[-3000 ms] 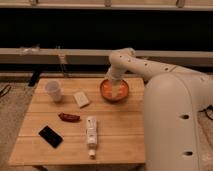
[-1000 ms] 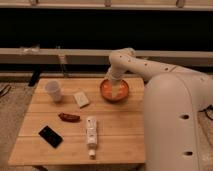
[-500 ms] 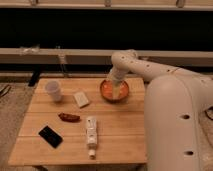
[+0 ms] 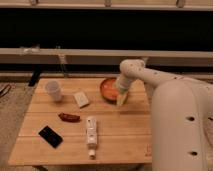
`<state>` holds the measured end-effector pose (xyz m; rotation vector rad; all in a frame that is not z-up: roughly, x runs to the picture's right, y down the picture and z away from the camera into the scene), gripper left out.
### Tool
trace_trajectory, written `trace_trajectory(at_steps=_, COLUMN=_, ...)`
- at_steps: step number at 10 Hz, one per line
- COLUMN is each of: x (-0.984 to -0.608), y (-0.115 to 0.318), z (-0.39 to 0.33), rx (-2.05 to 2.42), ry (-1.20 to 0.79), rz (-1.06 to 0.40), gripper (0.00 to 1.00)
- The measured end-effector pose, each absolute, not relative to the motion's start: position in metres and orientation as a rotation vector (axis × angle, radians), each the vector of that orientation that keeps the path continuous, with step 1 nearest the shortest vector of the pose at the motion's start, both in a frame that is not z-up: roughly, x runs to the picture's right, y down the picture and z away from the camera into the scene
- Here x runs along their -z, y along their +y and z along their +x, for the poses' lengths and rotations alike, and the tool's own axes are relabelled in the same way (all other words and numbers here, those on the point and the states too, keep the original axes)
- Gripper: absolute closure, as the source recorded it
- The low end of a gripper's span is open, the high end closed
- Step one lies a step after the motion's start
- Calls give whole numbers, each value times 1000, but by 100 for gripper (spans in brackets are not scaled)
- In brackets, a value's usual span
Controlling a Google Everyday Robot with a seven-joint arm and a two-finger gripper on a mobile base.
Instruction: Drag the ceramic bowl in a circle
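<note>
The ceramic bowl [image 4: 108, 89] is orange-red and shallow, and it sits on the wooden table [image 4: 120, 135] near the back edge, right of centre. My gripper [image 4: 121, 98] comes down from the white arm at the bowl's right rim. Its pale tip touches or overlaps the rim and covers the bowl's right part.
A white cup [image 4: 54, 91] stands at the back left, with a small white packet [image 4: 81, 98] between it and the bowl. A dark red item [image 4: 69, 117], a black flat device [image 4: 50, 136] and a white bottle [image 4: 91, 132] lie nearer the front. The robot's white body fills the right side.
The gripper has shifted slightly toward the table's front at the bowl's right rim. The bowl looks to be in the same place. The other objects stay put.
</note>
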<state>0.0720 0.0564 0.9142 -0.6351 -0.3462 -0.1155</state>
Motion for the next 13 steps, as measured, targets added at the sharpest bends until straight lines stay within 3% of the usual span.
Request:
trace_trajectory(at_steps=3, x=-934, y=62, z=74, rx=91, ry=-329, rz=-667, gripper=21)
trace_trajectory(at_steps=4, x=-936, y=61, z=75, rx=88, ry=-322, rz=-669, gripper=27)
trace_trajectory(at_steps=11, x=-921, y=80, z=98, rx=41, ry=-308, rz=-679, gripper=95)
trace_trajectory(at_steps=13, x=-918, y=86, z=107, rx=17, ry=-303, rz=-682, gripper=100)
